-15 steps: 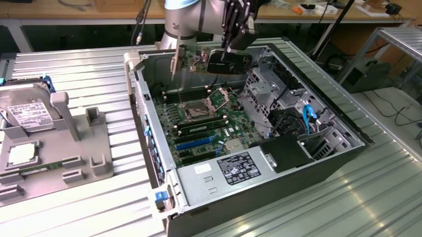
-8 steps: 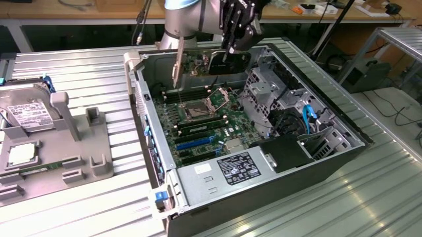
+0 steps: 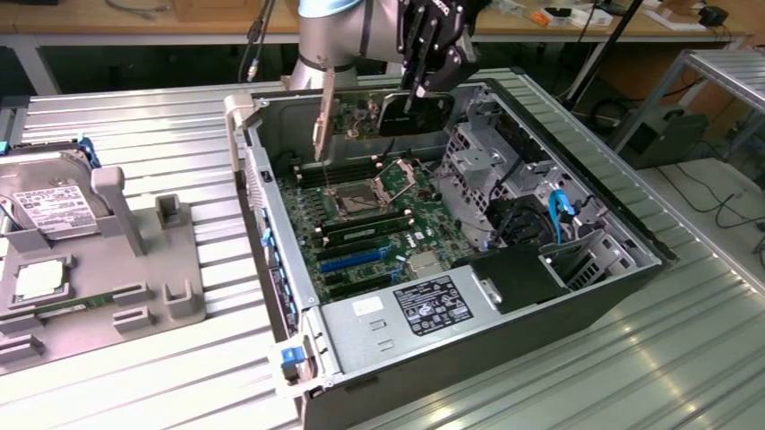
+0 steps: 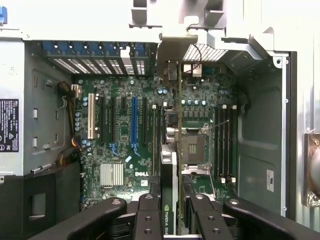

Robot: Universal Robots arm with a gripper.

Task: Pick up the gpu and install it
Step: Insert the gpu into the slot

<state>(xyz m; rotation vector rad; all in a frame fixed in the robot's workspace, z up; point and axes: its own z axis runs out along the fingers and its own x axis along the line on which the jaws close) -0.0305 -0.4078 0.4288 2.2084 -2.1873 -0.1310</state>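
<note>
1 grey fixture (image 3: 143, 260) on the exterior view's left cradles a hard drive (image 3: 48, 210); right of it, the open case (image 3: 478, 358) holds the motherboard (image 3: 413, 237). Over the case's far edge the gripper (image 3: 425, 90) clenches the gpu (image 3: 413, 115), hanging edge-down, long axis parallel to the blue slot (image 3: 350, 257), which lies toward the case's near edge

The motherboard (image 3: 358, 202) lies in the computer case (image 3: 478, 367) — power supply (image 3: 413, 309) at the case's near end, gpu (image 3: 413, 121) above its far end, in the gripper (image 3: 420, 97). At the exterior view's left of the case — a hard drive (image 3: 48, 210) on a fixture (image 3: 167, 269).
</note>
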